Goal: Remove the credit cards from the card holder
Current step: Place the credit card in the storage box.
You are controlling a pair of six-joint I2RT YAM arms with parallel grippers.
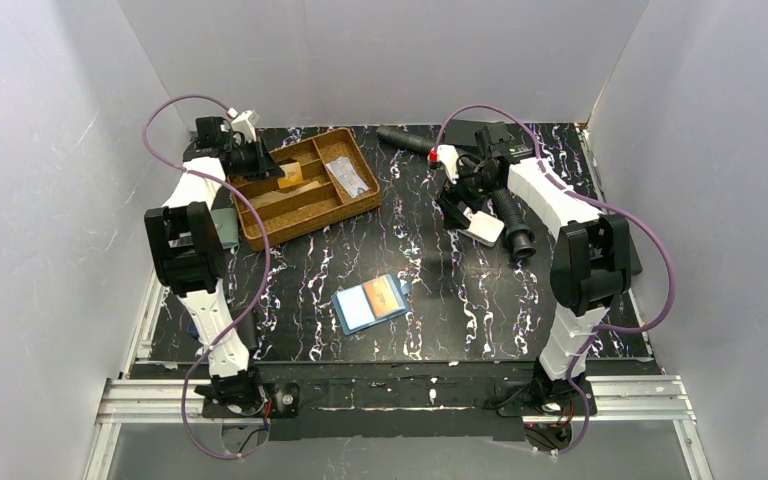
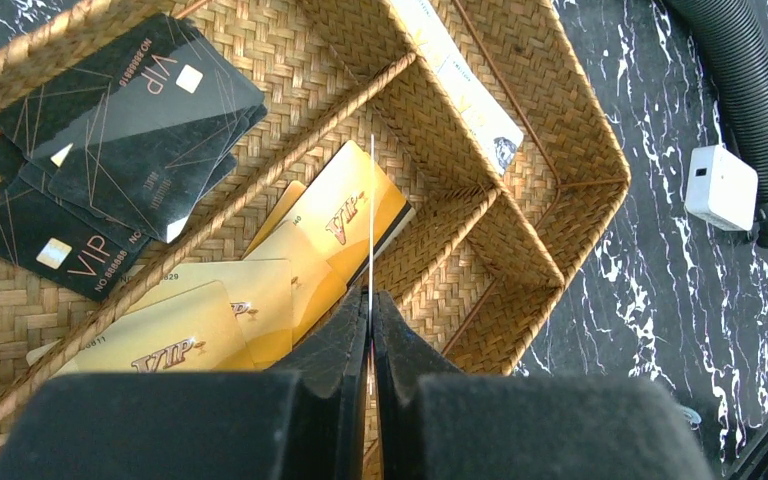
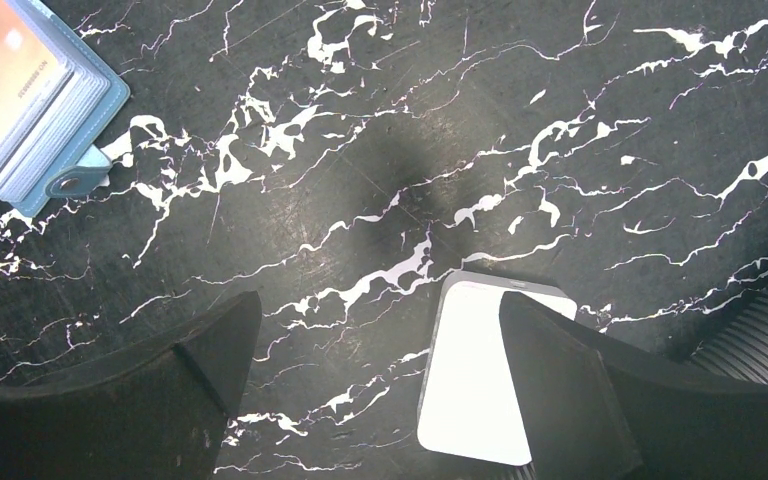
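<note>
Top external view: the card holder (image 1: pixel 370 303) was seen lying open and flat near the middle of the black marbled table (image 1: pixel 460 330), well apart from both arms. An orange and blue card (image 1: pixel 385 293) was shown in its right half and a pale whitish-blue card (image 1: pixel 357 308) in its left half, both seated in the holder. The left arm was reached out over the wicker tray (image 1: pixel 315 225) at the far left of the table. In the left wrist view the left gripper (image 2: pixel 371 295) was shown with its jaws pressed together on a thin card (image 2: pixel 371 200), which was seen only edge-on as a pale upright line, so its face could not be made out. That card was held above the tray compartment in which gold VIP cards (image 2: pixel 210 320) were piled; black VIP cards (image 2: pixel 130 110) were heaped in the neighbouring compartment beyond a woven divider. In the right wrist view the right gripper (image 3: pixel 380 320) was shown with its jaws spread wide and nothing between them, low over the table surface. A white rounded box (image 3: pixel 470 390) was seen just beside its right finger, partly covered by it. The card holder was caught at the upper left corner of that view, with its side tab turned toward the gripper. A black ribbed hose (image 1: pixel 508 215) was laid near the box.
</note>
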